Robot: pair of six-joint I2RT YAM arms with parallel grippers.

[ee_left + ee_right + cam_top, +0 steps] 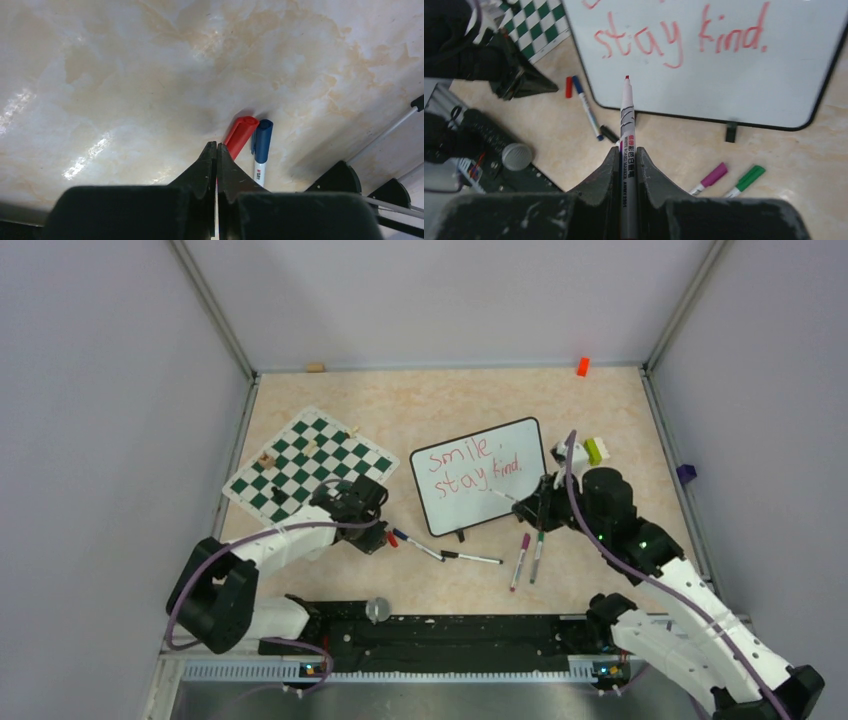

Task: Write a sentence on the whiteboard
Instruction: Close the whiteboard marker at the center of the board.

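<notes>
The whiteboard point(482, 510) sits near the middle of the table, a little toward the right edge, turned so its long sides run diagonally and its black feet face the near edge. The sentence point(468, 468), in red on two lines, reads "smile. stay kind." and ends in a period, so the writing step appears complete. The right gripper point(626, 156) is clamped on the barrel of the red marker point(627, 117), with the uncapped tip projecting toward the board below the lettering. Whether the tip touches the surface cannot be told. This grip leaves the tip exposed, as needed for writing or for capping. The left gripper point(216, 146) is low over the table between the chess mat point(310, 465) and the board, with its jaws pressed together and nothing visible between them. The red cap point(241, 134) lies just beyond its tips, beside the blue marker point(261, 145). Judgement: capping is the likely remaining step, and the left jaws must reopen to take the cap. The purple marker point(711, 177) and green marker point(746, 180) lie capped toward the near edge, out of the working path
</notes>
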